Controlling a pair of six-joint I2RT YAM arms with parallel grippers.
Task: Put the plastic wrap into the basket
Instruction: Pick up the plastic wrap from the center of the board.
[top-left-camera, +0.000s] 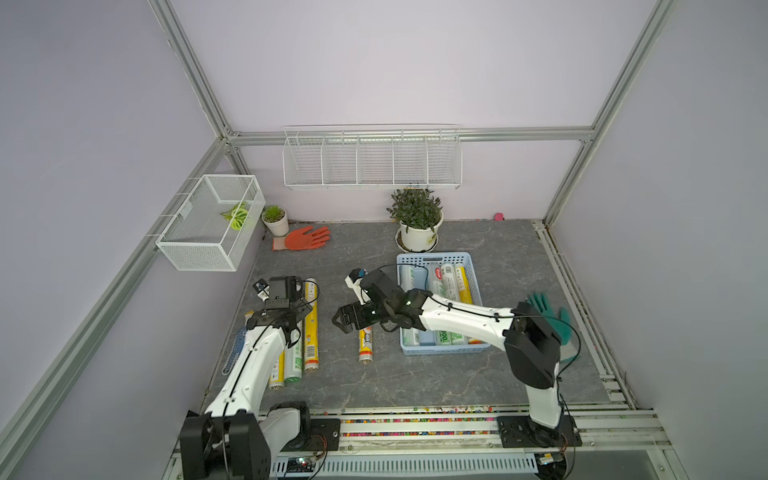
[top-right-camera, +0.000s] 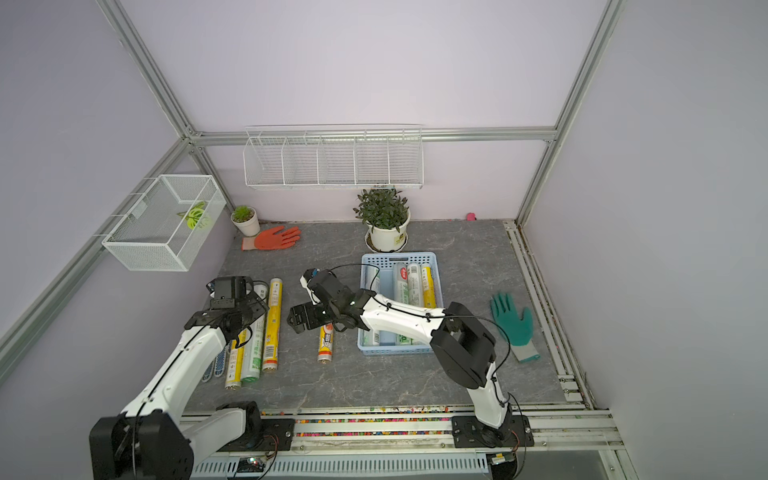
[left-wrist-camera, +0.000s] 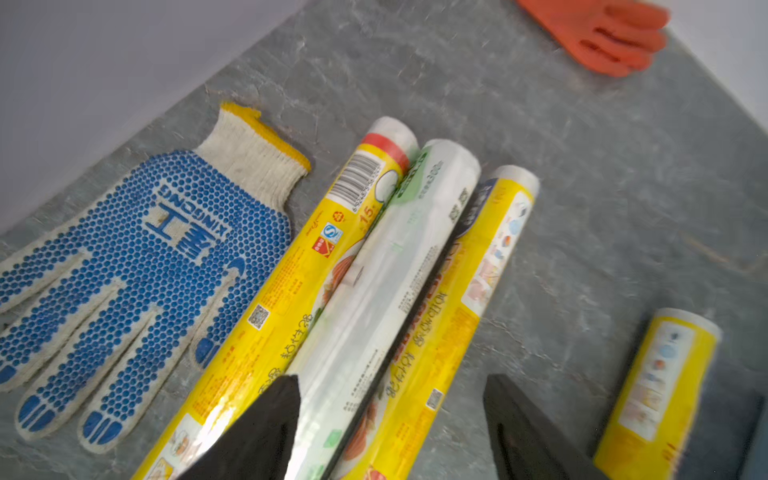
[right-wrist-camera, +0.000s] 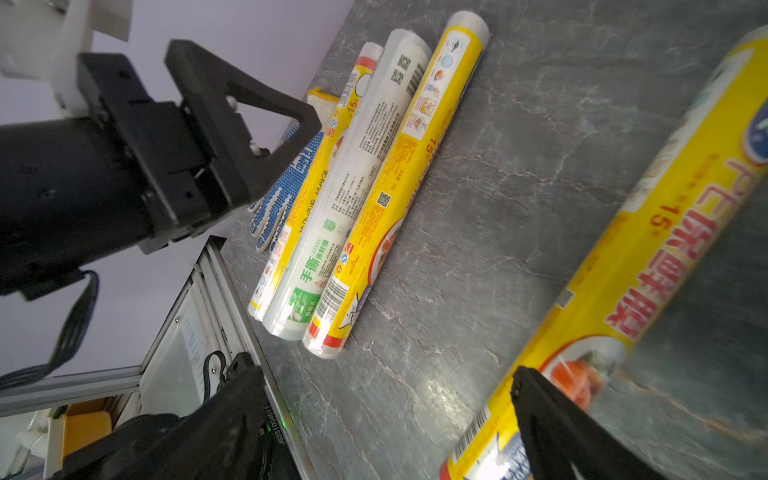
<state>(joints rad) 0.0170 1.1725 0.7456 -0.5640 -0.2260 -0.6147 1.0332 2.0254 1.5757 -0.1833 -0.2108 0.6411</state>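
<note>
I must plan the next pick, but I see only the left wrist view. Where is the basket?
Observer: The basket sits on the robot's right side, in front of the large potted plant.
Operator: Is plastic wrap already in it?
Observer: Yes, several rolls lie in it.
Operator: The lone yellow roll near my three, does somebody take it?
Observer: The right pincer is open above that lone yellow roll, not closed on it.

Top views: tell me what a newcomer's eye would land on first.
The light blue basket mid-table, already holding several plastic wrap rolls, draws the eye first. Beside it the open right gripper hovers over a lone yellow roll, and three more rolls lie side by side under the left arm.
</note>
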